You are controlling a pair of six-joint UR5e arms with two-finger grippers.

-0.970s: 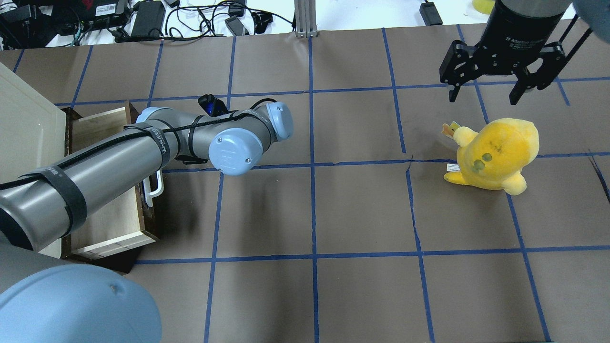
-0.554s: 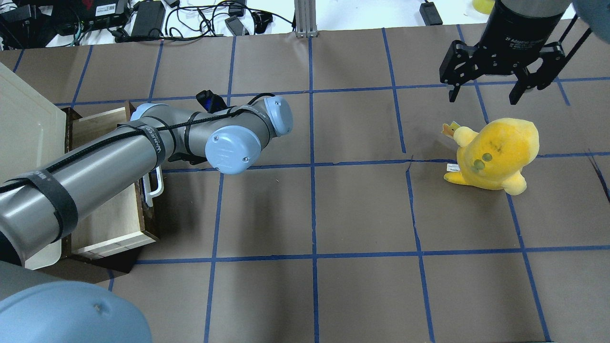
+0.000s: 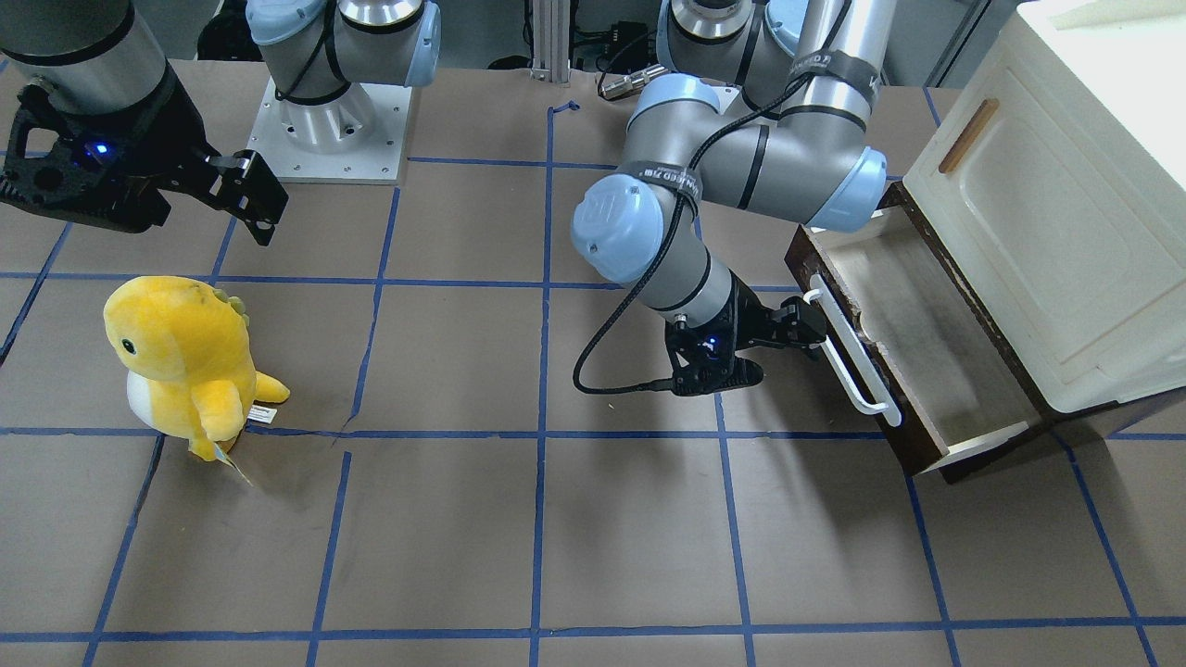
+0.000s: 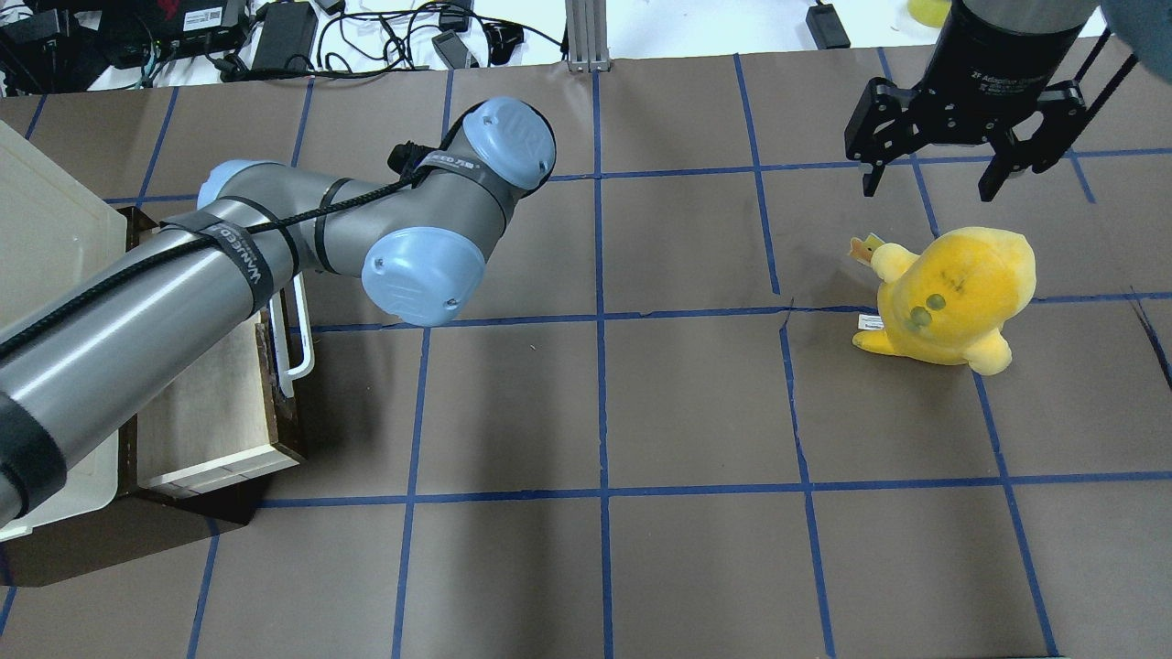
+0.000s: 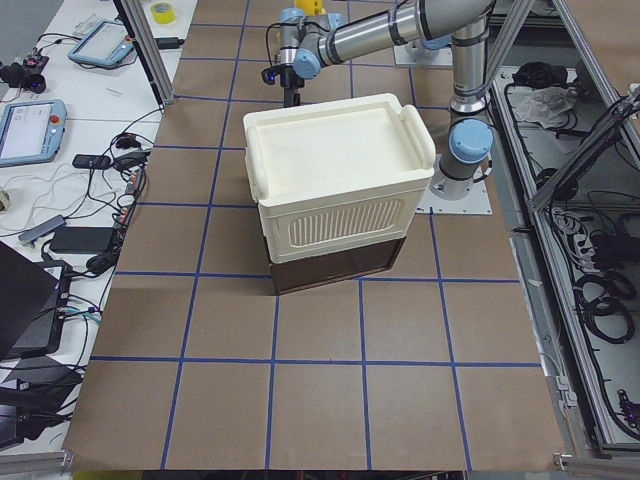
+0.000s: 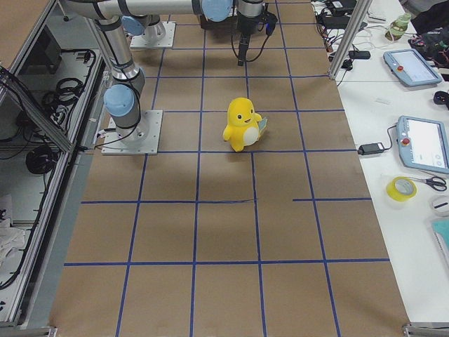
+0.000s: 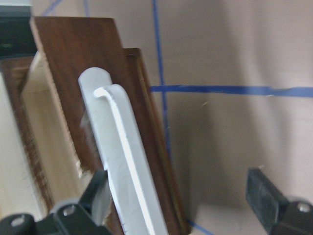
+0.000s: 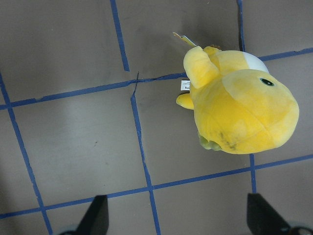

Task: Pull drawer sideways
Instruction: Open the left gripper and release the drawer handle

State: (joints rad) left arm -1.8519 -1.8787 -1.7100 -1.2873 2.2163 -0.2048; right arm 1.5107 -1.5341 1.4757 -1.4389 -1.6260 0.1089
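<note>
The drawer (image 3: 927, 371) stands pulled out of the cream cabinet (image 3: 1047, 204), with its pale inside showing. Its dark brown front carries a long white bar handle (image 3: 848, 347). It also shows in the overhead view (image 4: 211, 412), as does its handle (image 4: 298, 352). My left gripper (image 3: 797, 333) is open at the far end of the handle. In the left wrist view the handle (image 7: 122, 161) lies beside one finger (image 7: 95, 198), with the other finger (image 7: 264, 198) far off. My right gripper (image 4: 934, 183) is open and empty, above the table behind a yellow plush.
A yellow plush toy (image 4: 952, 293) stands on the brown paper with the blue tape grid, on the robot's right half; it also shows in the right wrist view (image 8: 239, 107). Cables and power bricks (image 4: 284, 37) lie beyond the table's far edge.
My left arm's wrist has swung toward the far side of the table and covered more of the drawer's far part. The drawer and handle stay in place. The right arm has not moved.
</note>
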